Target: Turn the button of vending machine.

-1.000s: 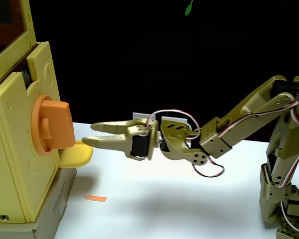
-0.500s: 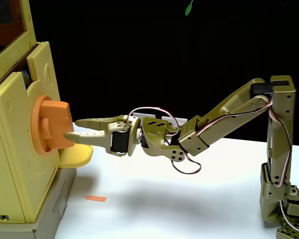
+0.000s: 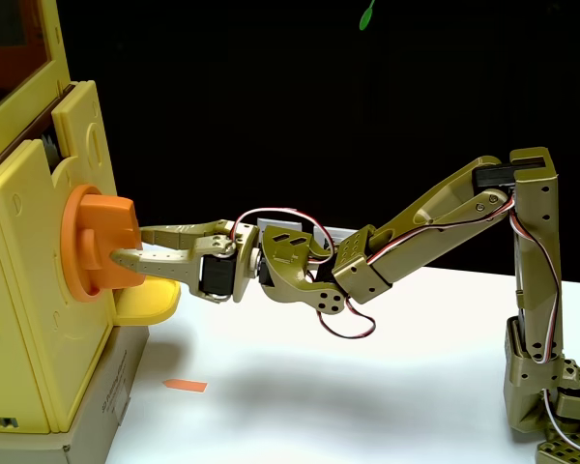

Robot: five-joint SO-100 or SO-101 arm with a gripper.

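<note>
Black backdrop behind; my claw (image 3: 128, 245) stands open around the button's (image 3: 104, 246) bar on the vending machine (image 3: 24, 319).

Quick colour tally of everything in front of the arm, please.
Orange: 2, the button and a small flat scrap on the table.
Yellow: 2, the vending machine and its tray.
Olive green: 1, the gripper.
Total: 5

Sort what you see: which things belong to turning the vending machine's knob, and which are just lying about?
Belong to the job: button; vending machine; gripper, open around the button's bar.

Lying about: small orange scrap on the table.
</note>
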